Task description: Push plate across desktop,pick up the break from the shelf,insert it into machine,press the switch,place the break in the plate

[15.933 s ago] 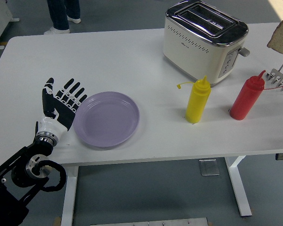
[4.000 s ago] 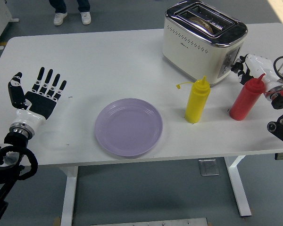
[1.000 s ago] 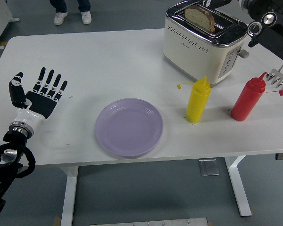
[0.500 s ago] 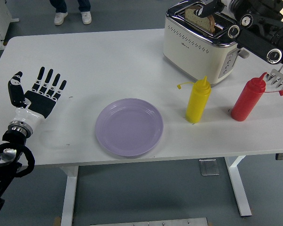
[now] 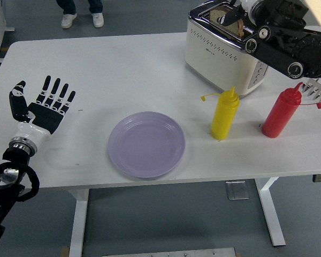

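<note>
1. The toaster is taken as the landmark. It stands at the far right of the white table. The bread slice is seen standing in the toaster's top slot, its upper part raised above the rim.

2. The right hand is positioned directly over the toaster, at the slice. A black finger is seen in front of the slice's face, but whether the fingers are closed on the bread cannot be told; the rest of them are cut off by the picture's top edge and masked by the black forearm.

3. The left hand is held above the table far left of the toaster, fingers spread, nothing held.

4. The purple plate is located left of and nearer than the toaster, well apart from it. The yellow bottle and the red bottle stand just in front of the toaster.

5. Hazard: if the slice is gripped by its top edge only, it is likely to be torn or dropped back into the slot.

6. Hazard: if the slice is lifted at a tilt, it may be jammed against the slot rim.

7. Hazard: during transfer to the plate, the yellow bottle lies near the likely path and may be toppled by the forearm if the arm is carried low.
</note>
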### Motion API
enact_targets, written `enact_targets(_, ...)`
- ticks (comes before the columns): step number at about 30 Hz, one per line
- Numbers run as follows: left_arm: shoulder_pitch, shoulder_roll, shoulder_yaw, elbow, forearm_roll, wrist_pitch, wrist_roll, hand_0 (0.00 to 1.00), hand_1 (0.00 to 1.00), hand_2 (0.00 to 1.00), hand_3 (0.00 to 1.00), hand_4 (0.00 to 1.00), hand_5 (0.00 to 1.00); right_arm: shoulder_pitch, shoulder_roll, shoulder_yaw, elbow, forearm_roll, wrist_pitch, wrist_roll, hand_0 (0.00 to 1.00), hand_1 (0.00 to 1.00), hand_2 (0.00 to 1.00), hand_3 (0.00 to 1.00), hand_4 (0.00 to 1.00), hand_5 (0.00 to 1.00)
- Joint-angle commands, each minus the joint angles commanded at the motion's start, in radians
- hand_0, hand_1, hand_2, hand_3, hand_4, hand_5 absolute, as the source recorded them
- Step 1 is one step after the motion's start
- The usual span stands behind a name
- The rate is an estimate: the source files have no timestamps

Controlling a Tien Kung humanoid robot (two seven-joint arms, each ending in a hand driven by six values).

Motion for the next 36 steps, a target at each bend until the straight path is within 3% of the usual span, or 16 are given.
enact_targets(9,-0.002,0.000,0.004,0.000,-0.001,0.000,-0.001,0.813,0.759,0.723,0.713,0.637,0.998,-0.010,0.011,-0.023,-0.016,0.003,-0.024,0.007,0.281,0.520,0.634,0.728,0.755,0.207)
enact_targets(10,-0.003,0.000,0.004,0.000,-0.001,0.000,-0.001,0.813,0.760,0.723,0.712,0.637,0.998,-0.011,0.011,-0.024,-0.016,0.003,-0.028,0.007,0.264,0.486,0.551,0.686,0.582,0.063)
enact_targets(21,-0.003,0.000,0.006,0.000,-0.002,0.000,-0.001,0.813,0.760,0.723,0.712,0.637,0.998,-0.022,0.015,-0.041,-0.009,-0.008,-0.068,-0.001,0.261,0.472,0.498,0.675,0.544,0.038)
enact_targets(22,-0.003,0.001,0.006,0.000,-0.002,0.000,-0.001,0.813,0.759,0.723,0.712,0.637,0.998,-0.023,0.015,-0.042,-0.008,-0.009,-0.069,-0.001,0.254,0.457,0.438,0.613,0.437,0.002)
enact_targets(36,0.000,0.000,0.001,-0.001,-0.004,0.001,-0.003,0.814,0.760,0.723,0.712,0.637,0.998,-0.030,0.009,-0.015,0.025,-0.026,-0.110,-0.015,0.238,0.446,0.410,0.540,0.396,0.002)
